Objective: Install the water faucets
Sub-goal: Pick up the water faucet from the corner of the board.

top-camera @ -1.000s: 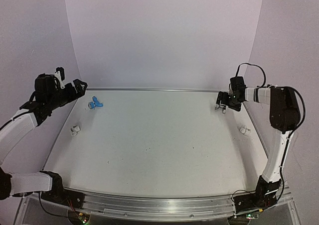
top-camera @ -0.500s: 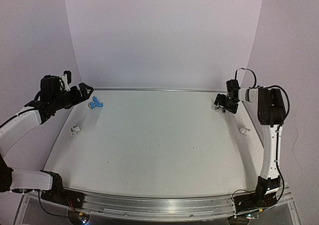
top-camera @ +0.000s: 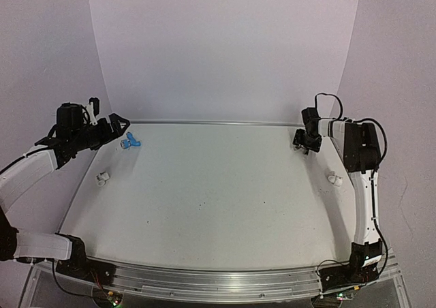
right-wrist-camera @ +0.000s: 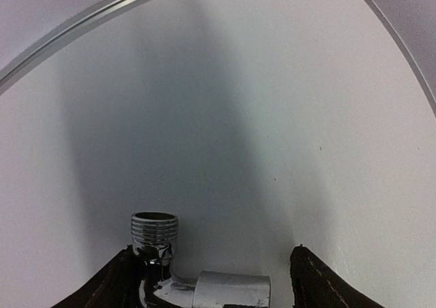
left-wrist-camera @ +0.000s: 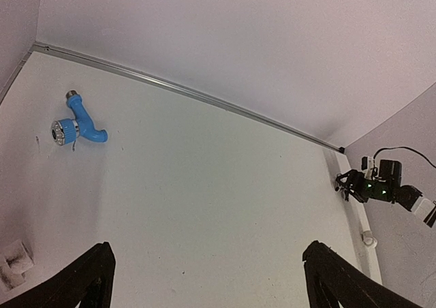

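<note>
**Q:** What fills the scene?

**A:** A pale desk (top-camera: 218, 206) seen from above, with plain walls behind it. Two robot arms are fixed at its near edge. The left arm (top-camera: 27, 168) reaches along the left edge and the right arm (top-camera: 364, 185) along the right edge. Both point towards the far corners.

**Q:** What are the tools doing?

**A:** The left tool (top-camera: 111, 120) hangs over the far left corner, spread wide and empty. The right tool (top-camera: 305, 144) is low at the far right corner. Its fingers sit on either side of the silver faucet (right-wrist-camera: 170, 270). One finger is right against the threaded end, but a gap shows at the other, so it is open around the faucet and not gripping it.

**Q:** Where are the faucets?

**A:** Both lie loose on the desk. The blue faucet (left-wrist-camera: 76, 124) is near the far left corner, just ahead of the left tool and apart from it. The silver faucet is between the right tool's fingers.

**Q:** Anything smaller?

**A:** Two small white fittings. One fitting (top-camera: 102, 179) is by the left edge and the other fitting (top-camera: 334, 178) is by the right edge. Each is well apart from its nearest faucet.

**Q:** How far along is the job?

**A:** It looks barely begun. Neither faucet is lifted or joined to anything. Both still have to be picked up, carried and fitted, and the silver one looks likely to go first.
</note>
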